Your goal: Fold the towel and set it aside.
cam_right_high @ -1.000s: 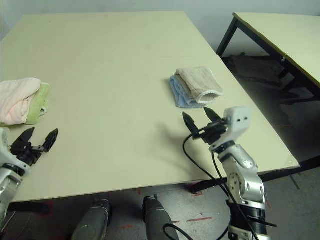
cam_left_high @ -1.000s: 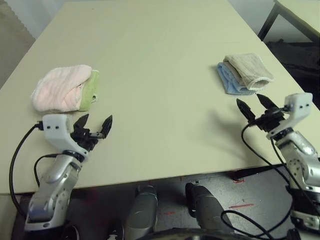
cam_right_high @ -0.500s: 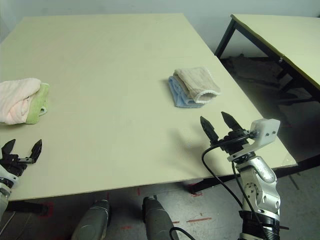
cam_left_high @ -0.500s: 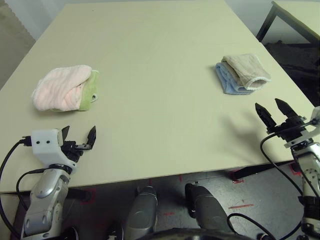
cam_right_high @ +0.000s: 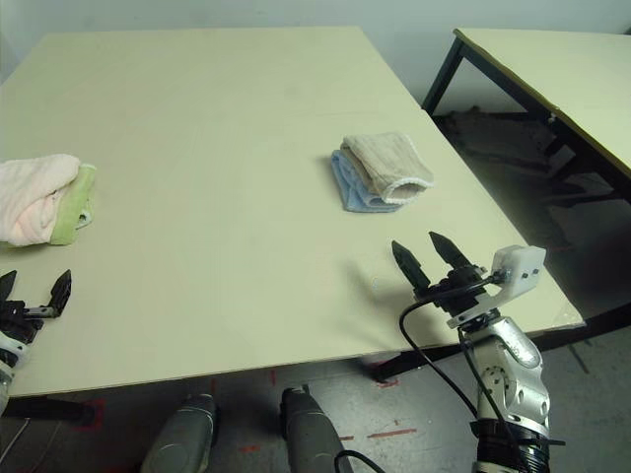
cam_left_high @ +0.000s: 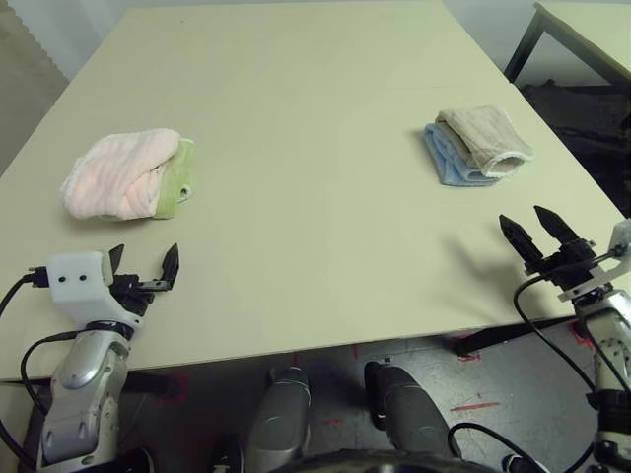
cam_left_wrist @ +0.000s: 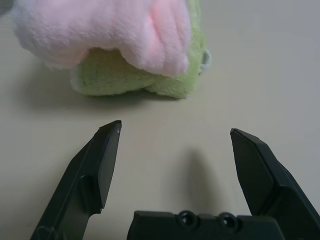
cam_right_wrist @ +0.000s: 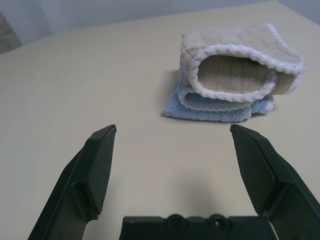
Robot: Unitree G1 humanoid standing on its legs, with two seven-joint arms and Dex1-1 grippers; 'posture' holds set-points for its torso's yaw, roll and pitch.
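1. Towel, pale pink terry [cam_left_high: 120, 174]: folded on the small light-green cloth [cam_left_high: 176, 178], left side of the surface [cam_left_high: 315, 118].
2. Left gripper [cam_left_high: 143, 270] and right gripper [cam_left_high: 539, 235]: fingers spread, empty.
3. Advice: withdraw clear; disturb nothing.

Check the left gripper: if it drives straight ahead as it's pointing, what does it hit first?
Probably the light-green cloth under the towel; the left gripper, open, points at that stack, bare table between.

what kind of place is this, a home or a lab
Most likely a lab or test room, not a home: a plain pale table holding folded cloths, the pink towel among them, a second bare table beside it, and red tape marks on the grey floor.
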